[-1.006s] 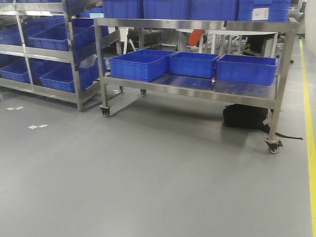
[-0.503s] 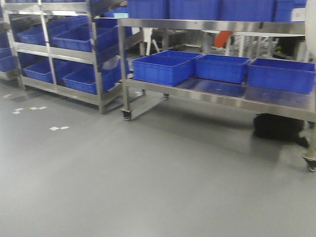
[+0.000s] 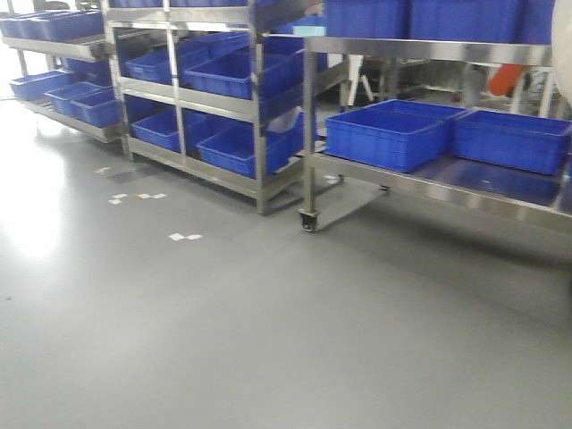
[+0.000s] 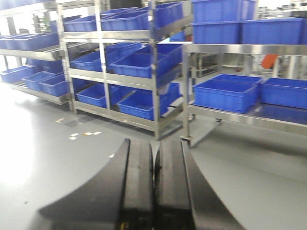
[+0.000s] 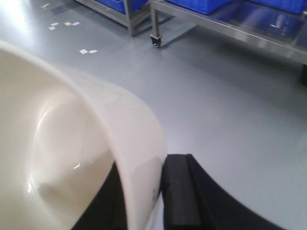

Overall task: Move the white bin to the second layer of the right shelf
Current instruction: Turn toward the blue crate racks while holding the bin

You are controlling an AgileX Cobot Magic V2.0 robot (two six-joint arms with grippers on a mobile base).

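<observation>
Two steel racks (image 3: pixel 259 116) stand far left, and one wheeled steel table (image 3: pixel 429 49) stands right, with one caster (image 3: pixel 308 221) showing. On the table's lower shelf I count three blue crates (image 3: pixel 384 138), one half hidden behind the nearest. On its top there are at least three more. The racks hold many crates, too overlapped to number. There is one white bin (image 5: pixel 72 143). At least six small white squares (image 3: pixel 177 237) dot the floor.

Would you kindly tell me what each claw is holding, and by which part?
The right claw grips the white bin by its side wall at the rim, one finger inside, one outside. The left claw is shut and holds nothing.
</observation>
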